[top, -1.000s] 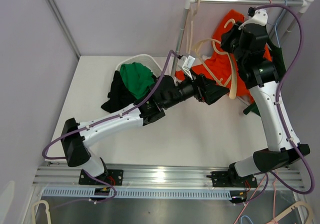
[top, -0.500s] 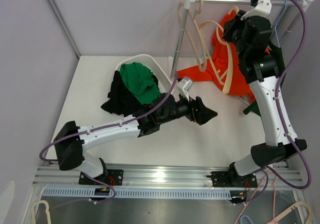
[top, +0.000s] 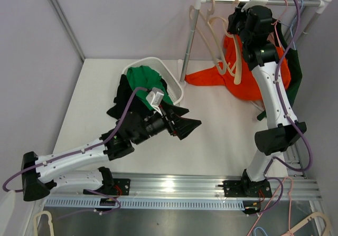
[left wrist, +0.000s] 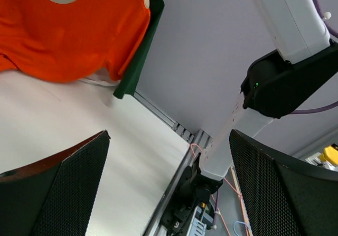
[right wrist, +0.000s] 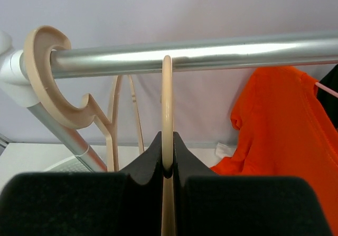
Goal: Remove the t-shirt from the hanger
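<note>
1. The right gripper (right wrist: 167, 159), jaws clamped on the neck of a beige hanger (right wrist: 167, 88), holds its hook at the rail (right wrist: 222, 47).
2. The orange t-shirt (top: 256, 83) droops below the rail, one end on the table (top: 227, 135). It is probably off the hanger, though the view is cluttered.
3. Next, seat the hook squarely over the rail, then release.
4. A second hanger (right wrist: 50, 77) crowds the left side. The left gripper (left wrist: 169, 188), wide open and empty, hovers near the basket (top: 177, 91), well apart.
</note>
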